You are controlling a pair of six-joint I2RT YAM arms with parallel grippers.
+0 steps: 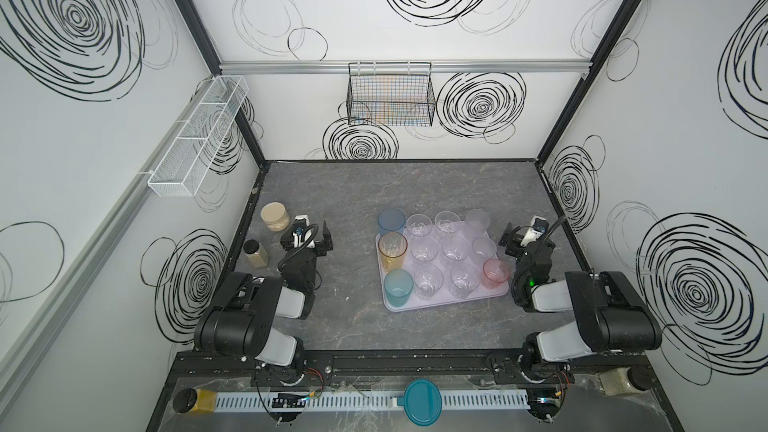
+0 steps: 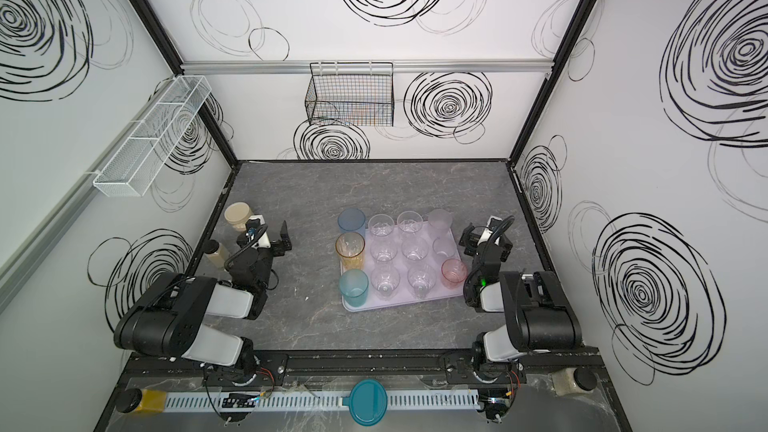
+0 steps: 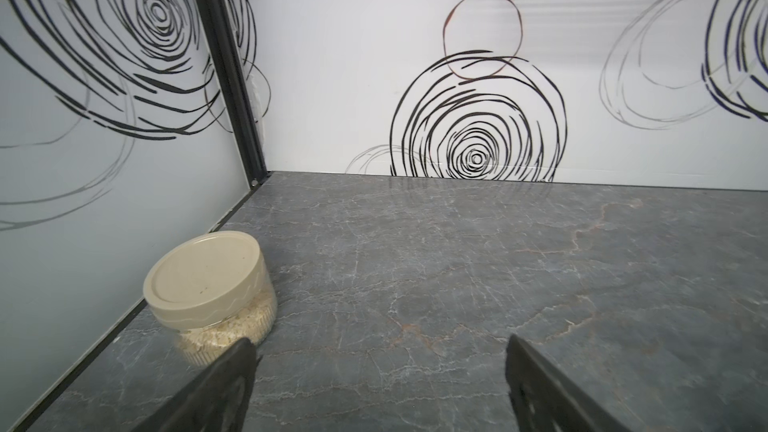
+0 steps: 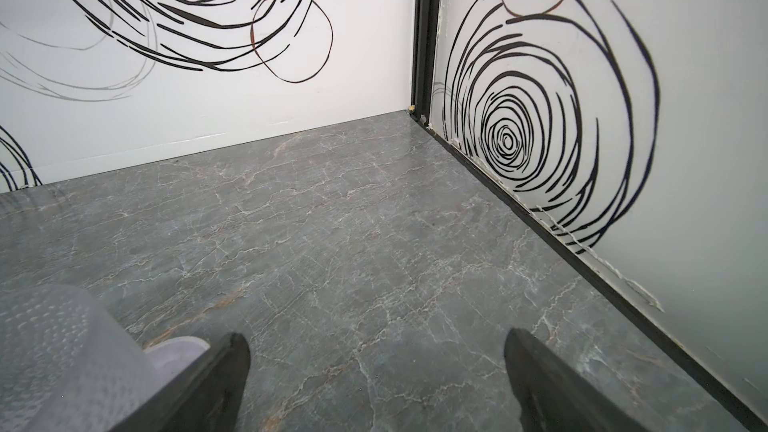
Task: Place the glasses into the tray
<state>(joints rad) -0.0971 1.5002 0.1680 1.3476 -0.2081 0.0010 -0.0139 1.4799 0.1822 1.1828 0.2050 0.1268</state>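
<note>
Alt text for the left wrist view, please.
The left hand, open and empty, hovers over a grey marbled tabletop. A beige-lidded jar of pale grains stands near one finger, by a swirl-patterned wall.
</note>
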